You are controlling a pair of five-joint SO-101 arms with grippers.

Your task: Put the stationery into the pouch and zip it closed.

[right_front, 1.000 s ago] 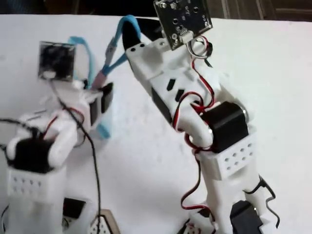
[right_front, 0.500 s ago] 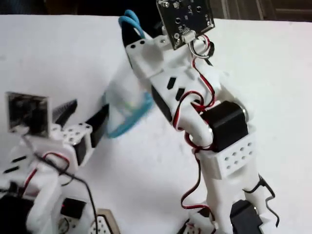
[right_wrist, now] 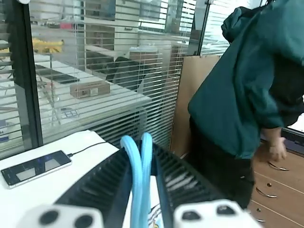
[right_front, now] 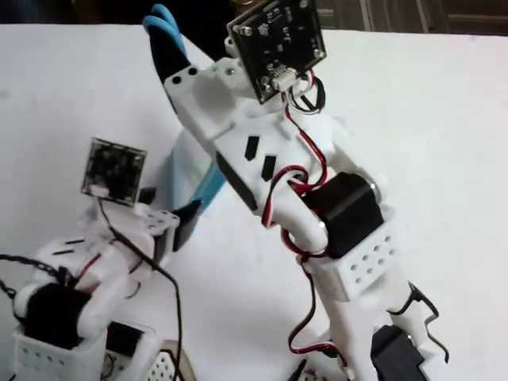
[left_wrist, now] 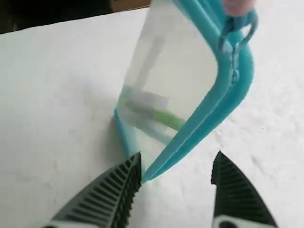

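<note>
White worktop (right_front: 444,119) runs across the whole high view, with both arms rising from the lower edge of the frame. At the upper left of that frame the right claw (right_front: 163,32) is pressed together on the blue edging of the pouch (right_front: 186,171). The right wrist view shows the same grip, two ribbed dark fingers (right_wrist: 107,175) pinching a doubled blue band between them. The pouch hangs down from this grip at a tilt. Its clear body sits left of centre in the high view, between the two arms.

Lower left in the high view, the left claw (left_wrist: 175,164) stands spread wide and holds nothing. One ribbed finger (left_wrist: 118,187) is just beside the lower corner of the pouch, and the other finger is apart from it. Whether that corner touches the worktop cannot be told.

Through the clear wall of the pouch the stationery lies at the low end: a green piece (left_wrist: 167,119) and a pale whitish piece (left_wrist: 148,99). A metal zip pull (left_wrist: 235,45) dangles at the curved blue rim. How far the zip is drawn cannot be told.

Behind the right claw are window blinds (right_wrist: 118,57) and a dark phone (right_wrist: 35,167) lying on a white surface.
</note>
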